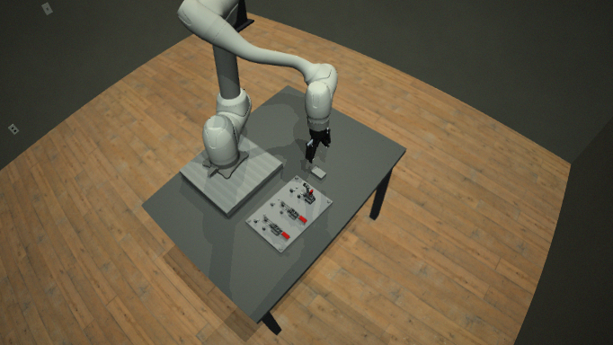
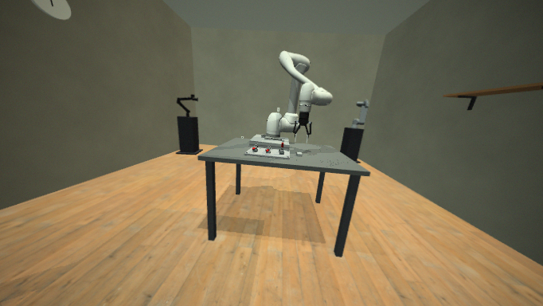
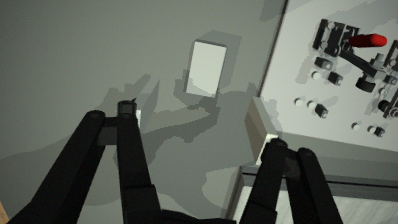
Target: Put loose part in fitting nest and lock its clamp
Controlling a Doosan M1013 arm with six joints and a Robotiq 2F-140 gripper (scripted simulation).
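Observation:
The loose part is a pale rectangular block lying flat on the table beside the fixture plate. My gripper is open and empty, above the table; in the wrist view the part lies beyond the fingertips. The clamp nearest the part has its red handle standing up. The middle clamp's red handle and the far clamp's red handle lie low, pointing outward. Small pads and blocks stand in the nests; none shows a part.
The robot's raised base plate stands beside the fixture, on its robot side. The grey table has its edge past the clamp handles. Corner bolts sit on the fixture plate.

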